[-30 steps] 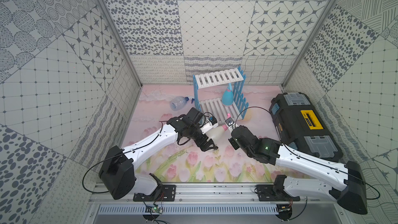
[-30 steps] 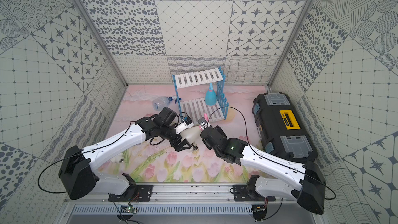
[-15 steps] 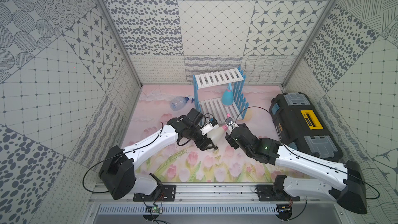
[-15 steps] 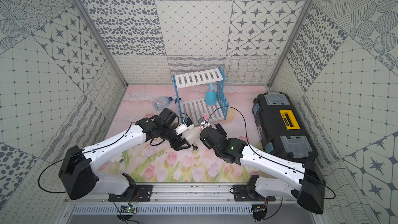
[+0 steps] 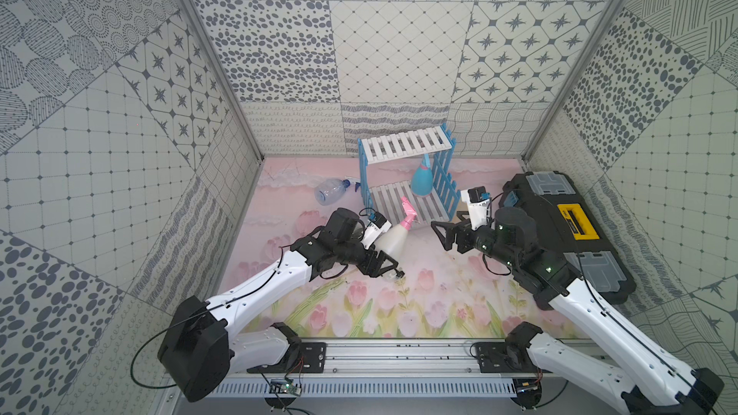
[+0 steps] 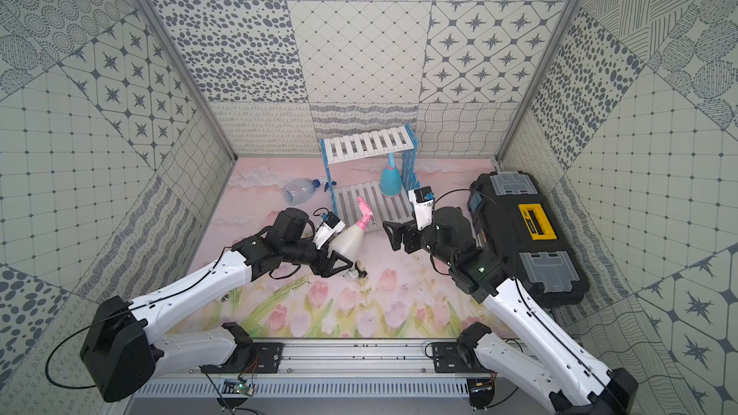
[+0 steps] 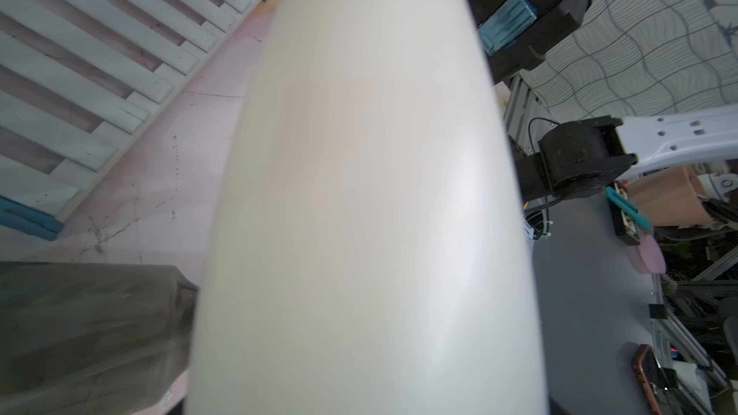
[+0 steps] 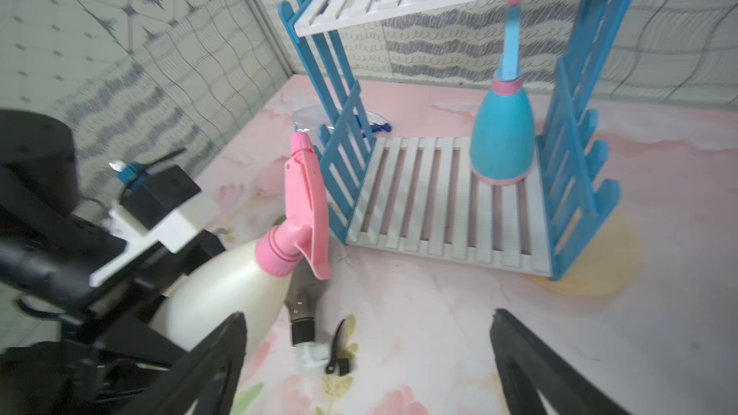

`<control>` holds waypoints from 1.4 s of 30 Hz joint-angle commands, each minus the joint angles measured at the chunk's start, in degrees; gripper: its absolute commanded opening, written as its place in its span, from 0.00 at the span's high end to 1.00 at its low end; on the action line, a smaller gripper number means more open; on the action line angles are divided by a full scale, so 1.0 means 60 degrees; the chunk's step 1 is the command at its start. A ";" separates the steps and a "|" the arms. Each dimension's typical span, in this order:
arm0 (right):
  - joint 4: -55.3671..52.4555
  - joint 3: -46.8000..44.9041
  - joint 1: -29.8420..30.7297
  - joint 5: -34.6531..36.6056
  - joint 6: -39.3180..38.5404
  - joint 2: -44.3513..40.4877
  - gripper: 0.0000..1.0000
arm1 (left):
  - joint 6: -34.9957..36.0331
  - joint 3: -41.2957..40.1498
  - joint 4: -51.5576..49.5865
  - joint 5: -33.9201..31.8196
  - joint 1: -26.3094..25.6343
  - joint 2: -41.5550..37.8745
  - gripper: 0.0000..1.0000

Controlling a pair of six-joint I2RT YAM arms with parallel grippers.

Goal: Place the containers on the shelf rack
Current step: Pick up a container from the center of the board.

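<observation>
- Right wrist view gets the closest look: the right gripper [image 8: 367, 313] has its black fingers spread wide with nothing between them, hovering over the pink floral mat [image 8: 439, 333] just in front of the rack.
- Beside it, the left gripper [image 5: 384, 260] is pinching the wide lower end of the milky white cone-shaped spray bottle with the pink trigger [image 8: 223, 293]. That bottle is off the mat and tilted. Its pink head leans in close to the rack's front left corner, and I can't tell if it touches.
- Right under it, the smoky dark-grey see-through spray bottle [image 8: 300, 293] lies on its side on the mat.
- Then comes the small two-tier shelf rack of white slats and light-blue picket sides [image 8: 575, 177]. The opaque light-blue cone spray bottle [image 8: 503, 141] stands upright on the lower board by the right panel, and the rest of that board is bare.
- Farther back, the clear bluish rounded spray bottle [image 5: 329, 192] lies on the mat left of the rack. The big black toolbox with yellow handle [image 5: 559, 213] sits off to the right.
- My take: the white one goes on the lower board next.
  - I'd straighten it up first and come in through the open front.
  - Keep the pink head clear of the pickets and the top board.
  - Land the base flat across the slats, and only let go once it's sitting.
</observation>
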 commanded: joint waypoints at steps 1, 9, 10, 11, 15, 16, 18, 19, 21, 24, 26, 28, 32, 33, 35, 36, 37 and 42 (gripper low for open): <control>0.1332 0.0276 -0.0684 -0.4161 0.1562 0.0362 0.03 | -0.2332 -0.0543 0.3855 0.1935 0.0128 -0.0194 0.38; 0.1704 0.0706 -0.0780 -0.4681 0.2086 0.1423 0.18 | -0.2613 -0.0778 0.4507 0.2430 0.0136 -0.0272 0.38; 0.1702 0.0709 -0.0780 -0.4488 0.2104 0.1466 0.22 | -0.2619 -0.0781 0.4497 0.2456 0.0135 -0.0264 0.38; 0.1698 0.0720 -0.0786 -0.4336 0.2122 0.1523 0.25 | -0.2620 -0.0789 0.4503 0.2458 0.0137 -0.0272 0.38; 0.1911 0.0878 -0.0753 -0.4367 0.2287 0.1768 0.36 | -0.2707 -0.0849 0.4643 0.2579 0.0135 -0.0249 0.38; 0.1995 0.0897 -0.0751 -0.4372 0.2336 0.1815 0.37 | -0.2721 -0.0851 0.4651 0.2599 0.0137 -0.0241 0.38; 0.2234 0.0888 -0.0755 -0.4207 0.2511 0.1841 0.41 | -0.2729 -0.0851 0.4655 0.2604 0.0139 -0.0224 0.38; 0.2387 0.0874 -0.0757 -0.4145 0.2607 0.1865 0.44 | -0.2729 -0.0842 0.4653 0.2611 0.0137 -0.0214 0.38; 0.2754 0.0856 -0.0751 -0.4143 0.2853 0.1952 0.49 | -0.2757 -0.0837 0.4667 0.2615 0.0133 -0.0202 0.38; 0.3341 0.0812 -0.0755 -0.4282 0.3226 0.2105 0.54 | -0.2765 -0.0823 0.4672 0.2648 0.0133 -0.0163 0.38; 0.3508 0.0811 -0.0725 -0.4245 0.3346 0.2203 0.57 | -0.2750 -0.0822 0.4647 0.2640 0.0137 -0.0164 0.38; 0.3593 0.0846 -0.0696 -0.4199 0.3387 0.2246 0.61 | -0.2738 -0.0822 0.4605 0.2608 0.0138 -0.0179 0.38; 0.3567 0.0870 -0.0663 -0.4119 0.3390 0.2271 0.69 | -0.2694 -0.0822 0.4565 0.2588 0.0137 -0.0187 0.38; 0.3530 0.0872 -0.0663 -0.4121 0.3382 0.2293 0.73 | -0.2693 -0.0822 0.4566 0.2572 0.0133 -0.0173 0.38; 0.3493 0.0859 -0.0658 -0.4117 0.3393 0.2304 0.76 | -0.2681 -0.0829 0.4565 0.2555 0.0137 -0.0160 0.38; 0.3475 0.0856 -0.0657 -0.4117 0.3388 0.2302 0.77 | -0.2692 -0.0823 0.4566 0.2545 0.0137 -0.0164 0.38; 0.3456 0.0855 -0.0651 -0.4103 0.3392 0.2307 0.77 | -0.2690 -0.0822 0.4567 0.2533 0.0137 -0.0182 0.38; 0.3268 0.0941 -0.0630 -0.4101 0.3287 0.2353 0.78 | -0.2710 -0.0822 0.4587 0.2484 0.0136 -0.0168 0.38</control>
